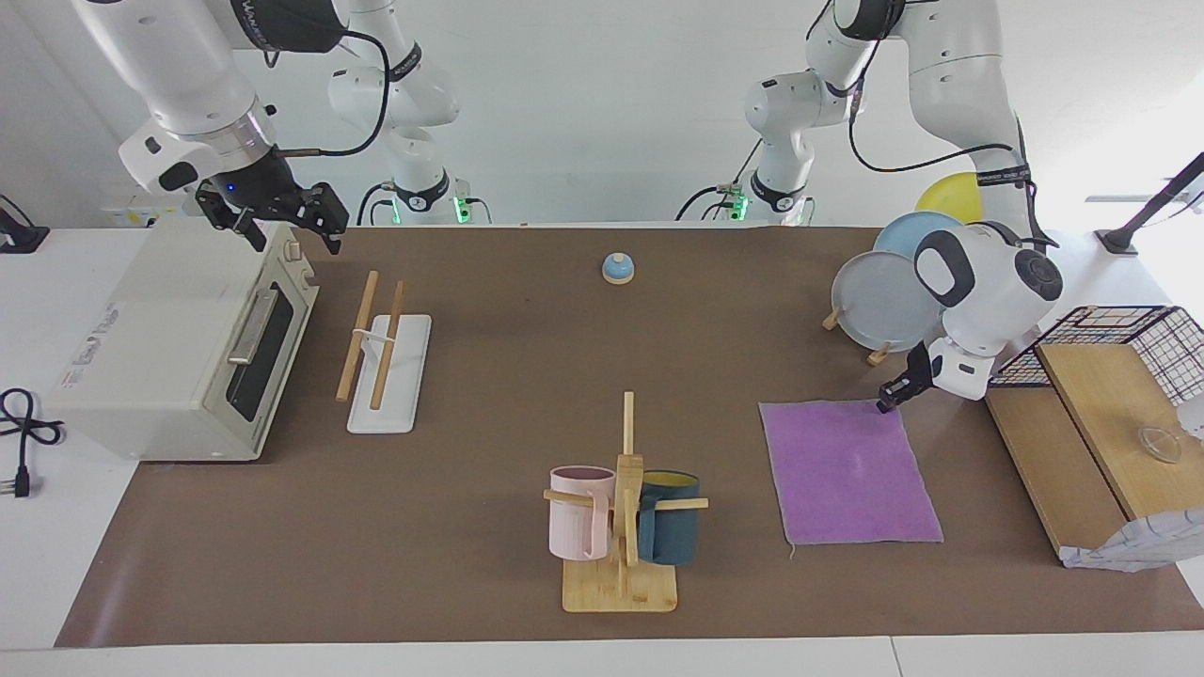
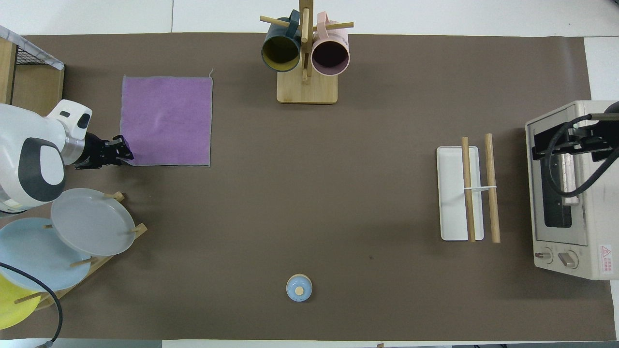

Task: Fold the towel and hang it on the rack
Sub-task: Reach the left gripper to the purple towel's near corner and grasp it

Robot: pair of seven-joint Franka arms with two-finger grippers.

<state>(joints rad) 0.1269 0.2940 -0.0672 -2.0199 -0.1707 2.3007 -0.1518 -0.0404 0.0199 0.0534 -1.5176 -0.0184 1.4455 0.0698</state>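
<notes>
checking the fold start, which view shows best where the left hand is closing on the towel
The overhead view: the left hand is closing on the towel at its corner nearest the robots. The facing view shows that hand side-on, the corner partly hidden.

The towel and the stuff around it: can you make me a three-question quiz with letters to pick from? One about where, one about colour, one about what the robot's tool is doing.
1. Where does the towel lie?
A. Flat on the table
B. Over the rack's rods
C. Inside the oven

2. Which face of the towel shows?
A. Yellow
B. Purple
C. Green

3. What is the left tool doing?
A. Hanging over the oven
B. Holding a mug
C. Closing on the towel's corner nearest the plates

Answers:
1 A, it is spread on the table, while the rack is bare.
2 B, the upper face is purple.
3 C, its tips are closing at that corner; the right tool waits open over the oven.
</notes>
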